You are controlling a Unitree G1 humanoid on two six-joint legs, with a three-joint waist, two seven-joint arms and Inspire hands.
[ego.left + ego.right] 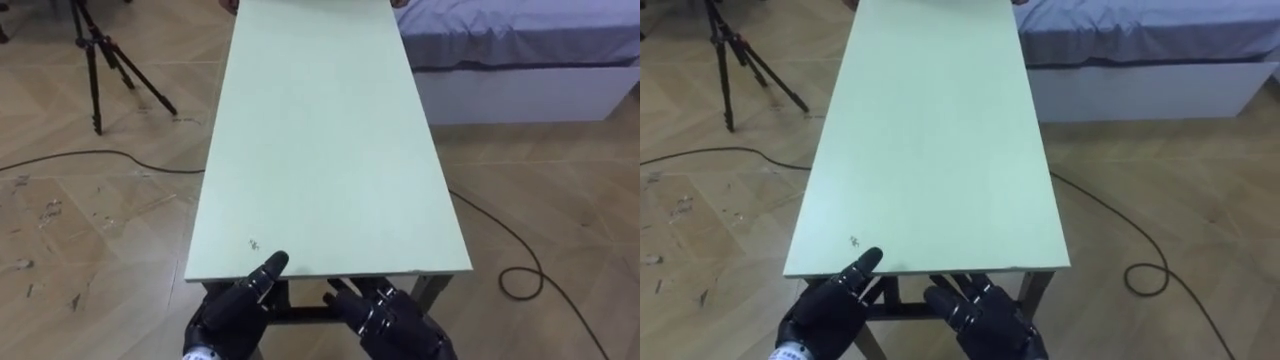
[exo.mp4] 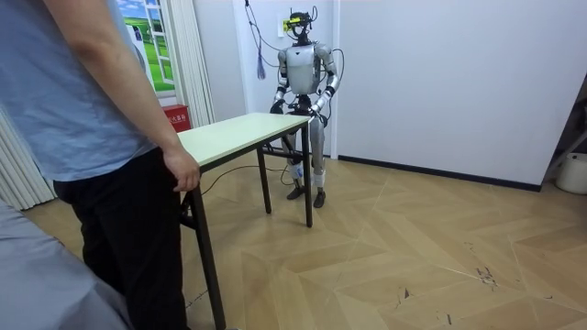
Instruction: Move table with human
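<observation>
The table (image 1: 320, 150) stands between the robot and a person (image 2: 101, 137) who has a hand on the far end. The robot's left hand (image 1: 235, 305) and right hand (image 1: 395, 320) sit just below the near edge, fingers loose, gripping nothing (left thumb pokes over the top). If the person lifts now, I reckon it tilts. The floor cable (image 1: 520, 265) might snag a leg. No containers on the surface.

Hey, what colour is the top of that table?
The table top is plain pale green, with no pattern. The left eye view shows it best.
</observation>
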